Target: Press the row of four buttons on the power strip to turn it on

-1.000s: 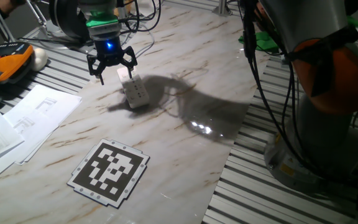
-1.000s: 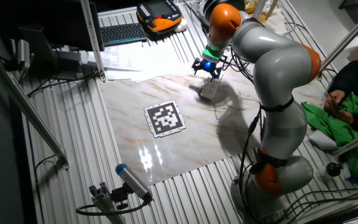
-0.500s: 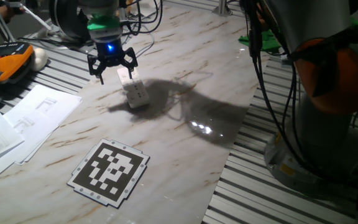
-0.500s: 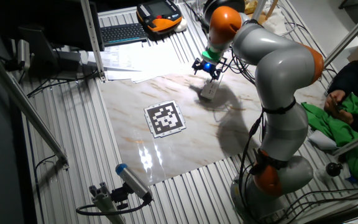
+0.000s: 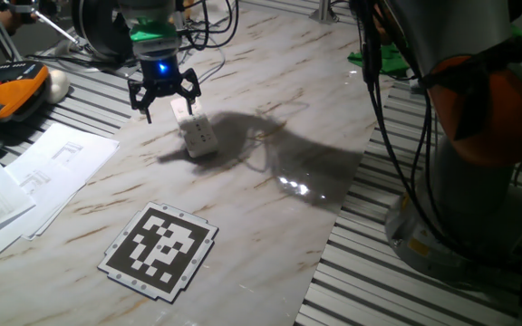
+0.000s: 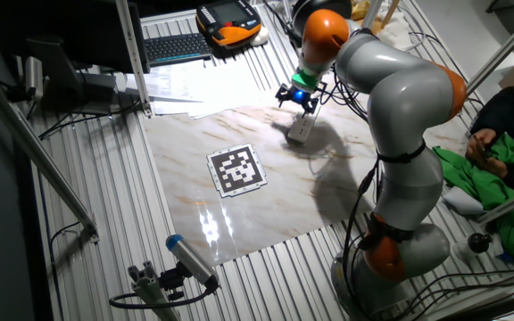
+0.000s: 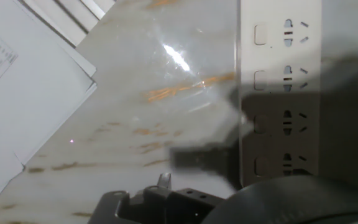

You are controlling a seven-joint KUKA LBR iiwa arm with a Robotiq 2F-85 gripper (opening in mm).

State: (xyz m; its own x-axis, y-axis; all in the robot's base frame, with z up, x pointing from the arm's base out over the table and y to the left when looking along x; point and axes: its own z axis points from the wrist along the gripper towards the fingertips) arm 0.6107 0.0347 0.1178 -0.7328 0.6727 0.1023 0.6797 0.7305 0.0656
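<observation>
The open fingers (image 5: 163, 98) hover over the far end of the power strip (image 5: 196, 129) on the desk (image 5: 270, 118).

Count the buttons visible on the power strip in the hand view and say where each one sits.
4, in a line down the left side of the power strip: one at the top, one below, a third in shadow, and the lowest.

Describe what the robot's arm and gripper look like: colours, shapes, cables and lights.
The arm is a thick, rounded silver-grey body with orange joint segments. A green ring sits at the wrist, and below it a blue light glows. The gripper is black, with short claw-like prongs spreading downward. Dark cables hang along the arm and loop around the wrist.
</observation>
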